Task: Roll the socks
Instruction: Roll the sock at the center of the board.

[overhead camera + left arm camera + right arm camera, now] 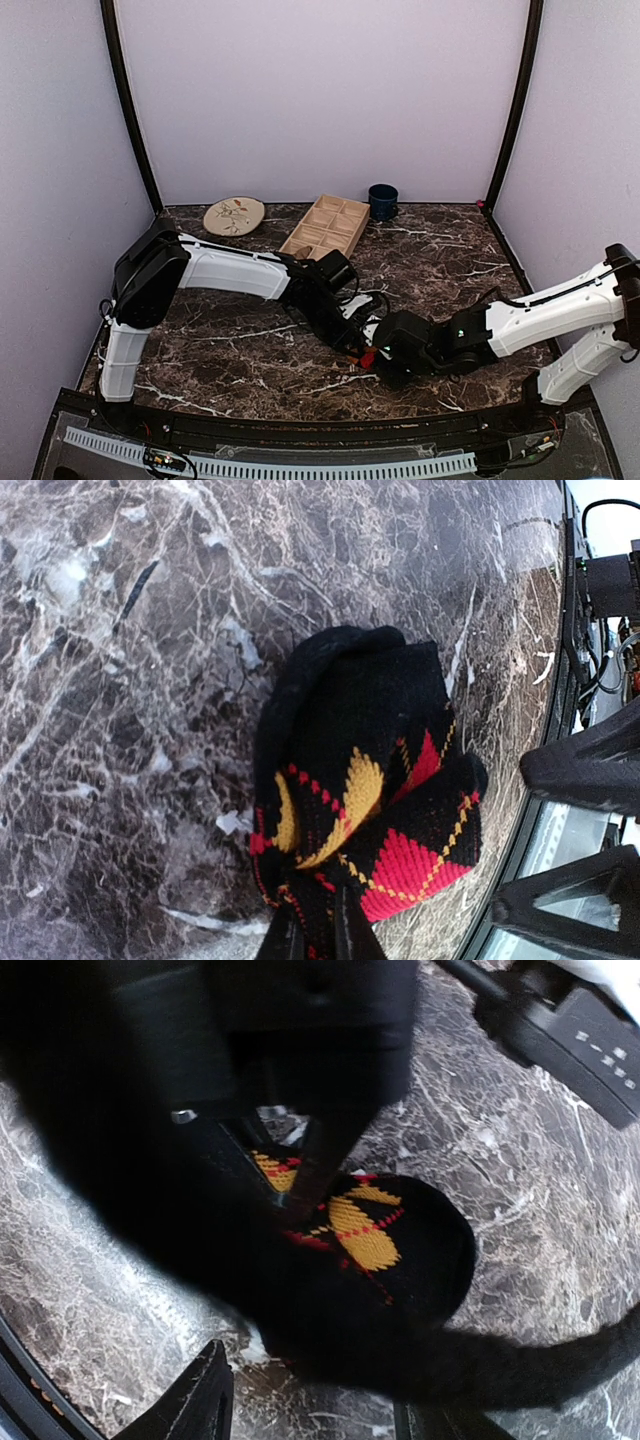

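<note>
Left wrist: argyle sock [370, 810] fast in closed left tool [318, 927]; right tool [318, 1410] seemingly open.

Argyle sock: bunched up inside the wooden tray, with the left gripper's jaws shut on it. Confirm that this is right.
Not right. The argyle sock is bunched up on the marble table, not inside the wooden tray, which stands at the far edge. The left wrist view shows it on the stone. The left gripper does have its jaws shut on it.
</note>
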`<action>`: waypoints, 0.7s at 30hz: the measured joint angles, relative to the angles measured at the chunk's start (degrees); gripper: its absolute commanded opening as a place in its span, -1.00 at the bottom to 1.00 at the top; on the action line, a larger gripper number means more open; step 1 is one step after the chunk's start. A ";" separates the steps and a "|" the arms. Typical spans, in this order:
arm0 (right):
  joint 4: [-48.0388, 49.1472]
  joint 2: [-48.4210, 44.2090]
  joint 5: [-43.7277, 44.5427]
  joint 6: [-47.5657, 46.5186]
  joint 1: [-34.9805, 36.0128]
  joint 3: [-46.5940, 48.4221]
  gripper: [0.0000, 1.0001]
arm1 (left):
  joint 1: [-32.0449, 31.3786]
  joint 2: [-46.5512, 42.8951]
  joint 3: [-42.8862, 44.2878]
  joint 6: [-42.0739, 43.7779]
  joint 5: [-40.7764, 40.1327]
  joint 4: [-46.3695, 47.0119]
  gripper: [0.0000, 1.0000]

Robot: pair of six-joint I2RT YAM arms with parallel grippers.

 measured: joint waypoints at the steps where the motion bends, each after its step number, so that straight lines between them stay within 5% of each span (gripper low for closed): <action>1: 0.35 0.42 -0.09 -0.37 0.02 0.00 0.08 | 0.09 0.13 0.17 0.00 0.20 -0.15 -1.00; 21: 7.58 7.72 0.59 -1.92 -0.42 -0.15 0.20 | 0.81 0.87 0.59 0.87 2.62 -0.72 -1.00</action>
